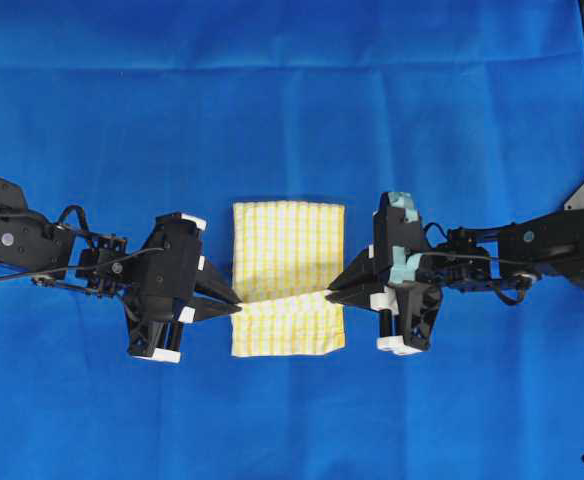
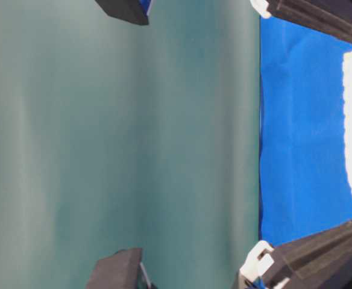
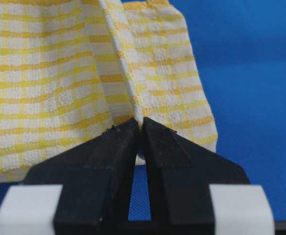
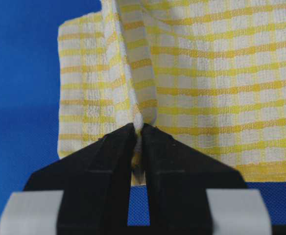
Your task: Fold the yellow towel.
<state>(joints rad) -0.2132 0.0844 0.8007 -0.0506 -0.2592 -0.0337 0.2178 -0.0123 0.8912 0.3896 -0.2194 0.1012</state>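
Soft, light yellow towel (image 1: 288, 278) drapes easily; left tool (image 1: 236, 301) and right tool (image 1: 331, 293) each clench a side edge.

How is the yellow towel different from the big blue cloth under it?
The yellow towel is checked yellow and white; the blue cloth is plain. The towel is small, while the cloth covers the table. The towel is pinched and creased; the cloth lies flat. Both are fabric.
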